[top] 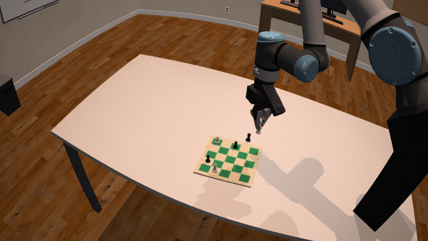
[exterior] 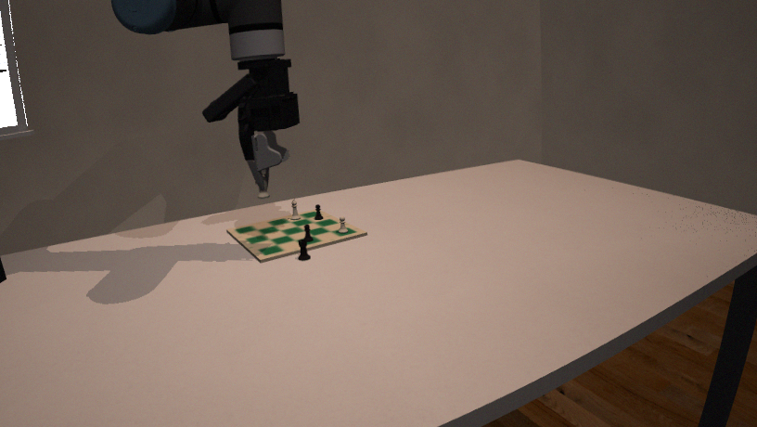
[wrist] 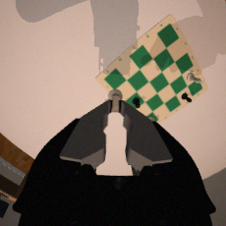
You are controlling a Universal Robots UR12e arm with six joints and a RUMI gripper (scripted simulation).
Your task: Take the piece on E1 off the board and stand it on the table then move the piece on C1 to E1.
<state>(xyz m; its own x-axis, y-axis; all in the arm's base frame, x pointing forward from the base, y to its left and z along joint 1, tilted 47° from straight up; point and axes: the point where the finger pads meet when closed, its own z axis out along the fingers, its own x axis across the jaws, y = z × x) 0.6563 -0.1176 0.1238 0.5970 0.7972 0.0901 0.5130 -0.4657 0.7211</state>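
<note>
Claw pinching small pale chess pc, mid-air.

Claw (top: 259,126) (exterior: 263,186) (wrist: 115,101) grips pale pc (top: 258,131) (exterior: 263,195) (wrist: 115,94) up top, base hanging below, near bd (top: 196,170) (exterior: 241,245) (wrist: 135,48). Looks light, stiff, poss. slippery; best held mid-stem, vert. Black pc (top: 248,138) (exterior: 303,251) stands upright on surface (top: 149,105) (exterior: 424,297) (wrist: 59,64) beside bd, prob. ex-E1. Held pc's sq. unclear.

Black piece (top: 248,137) (exterior: 303,250) upright on table (top: 168,105) (exterior: 477,265) (wrist: 54,64) beside board (top: 231,159) (exterior: 292,231) (wrist: 158,83); pale piece (top: 258,131) (exterior: 263,195) (wrist: 115,93) aloft in hand (top: 258,127) (exterior: 263,186) (wrist: 115,101).
</note>
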